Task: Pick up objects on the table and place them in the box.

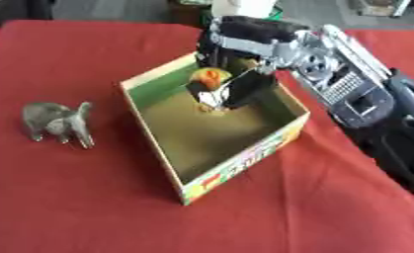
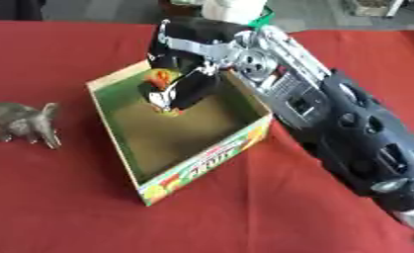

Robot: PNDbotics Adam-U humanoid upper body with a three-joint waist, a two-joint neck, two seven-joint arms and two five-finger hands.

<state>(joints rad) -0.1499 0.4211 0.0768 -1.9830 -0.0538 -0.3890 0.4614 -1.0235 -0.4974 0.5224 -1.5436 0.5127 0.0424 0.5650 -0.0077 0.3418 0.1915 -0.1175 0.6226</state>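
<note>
Tabletop (image 1: 89, 197) under a red cloth, seen from above in both eye views. Open cardboard box (image 1: 244, 158) sits near the middle, turned so one corner points toward the camera; plain brown floor, green on the far inner wall, printed lettering with fruit colours along the near outer wall.

Right arm enters from the right side, black shell with silver joints, and reaches over the far right rim of the box. Right hand (image 1: 236, 42) hangs above the far corner of the box interior, palm down, fingers (image 1: 244, 86) curled downward around a small toy (image 1: 208, 86). Toy is yellowish with an orange-red patch; it looks like a fruit, but finer detail cannot be made out. Toy is inside the outline of the box, at the far end, close to the green wall. Its lower edge is well above the box floor.

Grey elephant figure (image 1: 59, 122) stands upright on the cloth to the left of the box, well apart from it, trunk end toward the box. Nothing touches it.

Left hand does not appear in either view.

Box floor otherwise shows bare brown cardboard nearer the camera.
</note>
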